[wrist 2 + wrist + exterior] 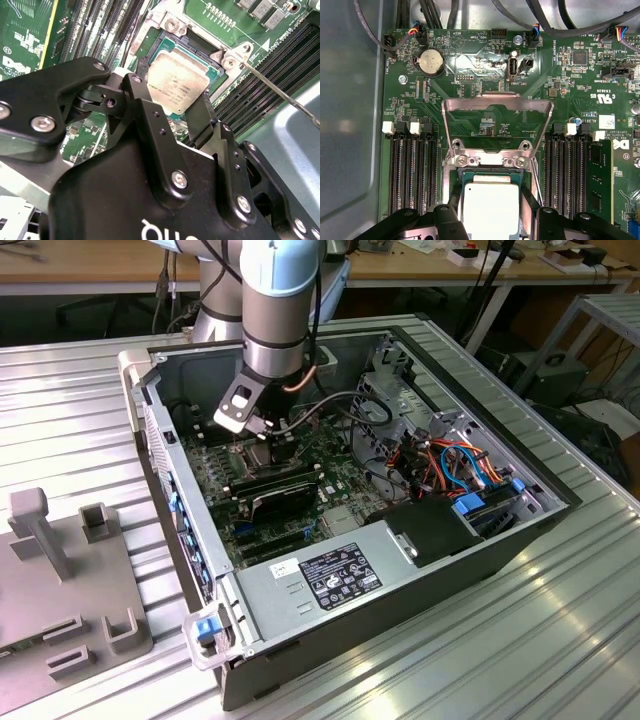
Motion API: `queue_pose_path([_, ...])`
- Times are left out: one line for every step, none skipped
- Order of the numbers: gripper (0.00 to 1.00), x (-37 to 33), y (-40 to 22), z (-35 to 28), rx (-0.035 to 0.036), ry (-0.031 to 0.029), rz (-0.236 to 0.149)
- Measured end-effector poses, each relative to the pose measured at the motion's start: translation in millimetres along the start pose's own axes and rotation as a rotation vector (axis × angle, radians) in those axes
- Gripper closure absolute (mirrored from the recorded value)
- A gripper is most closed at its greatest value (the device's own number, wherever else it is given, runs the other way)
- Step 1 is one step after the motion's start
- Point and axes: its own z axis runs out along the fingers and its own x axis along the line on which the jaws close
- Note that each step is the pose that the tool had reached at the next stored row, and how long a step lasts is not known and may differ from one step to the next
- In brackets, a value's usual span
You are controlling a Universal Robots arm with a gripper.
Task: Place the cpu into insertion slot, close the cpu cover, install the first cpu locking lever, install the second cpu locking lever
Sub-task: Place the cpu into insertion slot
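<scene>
In both wrist views my gripper is shut on the cpu, a dull silver square chip held by its two opposite edges between the black fingers. The chip sits just over the insertion slot, slightly turned against its frame. The cpu cover stands swung open behind the socket. A thin metal locking lever sticks out free beside the socket. In the exterior view the gripper reaches down into the open computer case, over the socket.
Long black memory slots flank the socket on both sides. Case walls, cable bundles and a power supply surround the board. A grey fixture lies at the exterior view's left.
</scene>
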Motion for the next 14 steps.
queue_pose_path([0.45,0.1,0.1,-0.4,-0.0001,0.0001,0.0])
queue_pose_path([0.45,0.1,0.1,-0.7,-0.0001,0.0,0.0])
queue_pose_path([0.45,0.0,0.1,-1.0,-0.0001,-0.0001,0.0])
queue_pose_path([0.45,-0.1,0.1,-1.5,0.0003,-0.0008,0.0])
queue_pose_path([0.45,0.0,0.1,-1.6,0.0002,-0.001,0.0])
queue_pose_path([0.45,-0.1,0.1,-1.6,0.0002,-0.0013,0.0])
queue_pose_path([0.45,-0.1,0.1,-1.7,0.0003,-0.0016,-0.001])
queue_pose_path([0.45,-0.1,0.1,-1.7,0.0003,-0.0015,-0.002])
queue_pose_path([0.45,-0.1,0.1,-1.7,0.0004,-0.0013,-0.005])
queue_pose_path([0.45,-0.1,0.0,-1.5,0.0005,-0.0014,-0.005])
queue_pose_path([0.45,-0.1,0.1,-1.0,0.0004,-0.0013,-0.005])
queue_pose_path([0.45,-0.1,0.0,-0.6,0.0004,-0.0015,-0.005])
queue_pose_path([0.45,-0.1,0.0,-0.3,0.0005,-0.0015,-0.005])
queue_pose_path([0.45,-0.1,0.0,0.0,0.0005,-0.0015,-0.005])
